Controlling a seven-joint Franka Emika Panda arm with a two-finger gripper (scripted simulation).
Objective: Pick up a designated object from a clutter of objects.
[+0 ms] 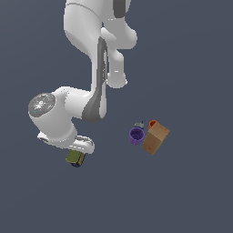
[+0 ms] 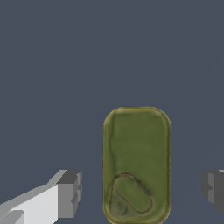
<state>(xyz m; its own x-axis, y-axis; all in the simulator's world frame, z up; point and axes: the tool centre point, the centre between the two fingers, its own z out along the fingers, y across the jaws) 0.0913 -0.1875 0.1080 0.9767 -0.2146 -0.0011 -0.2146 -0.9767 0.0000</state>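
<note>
The gripper hangs spread above the small rounded-rectangular olive-topped tin, which lies well apart from the purple cup, so descent and closing seem next.

1. In the exterior view, the white arm's wrist covers only the upper edge of the small olive-green-topped tin; most of it shows.
2. The tool's fingers are cut off by the wrist view's edges.
3. The tiny grey piece is too small to identify.
4. The tan cardboard box partly hides the orange cup-like piece.
</note>
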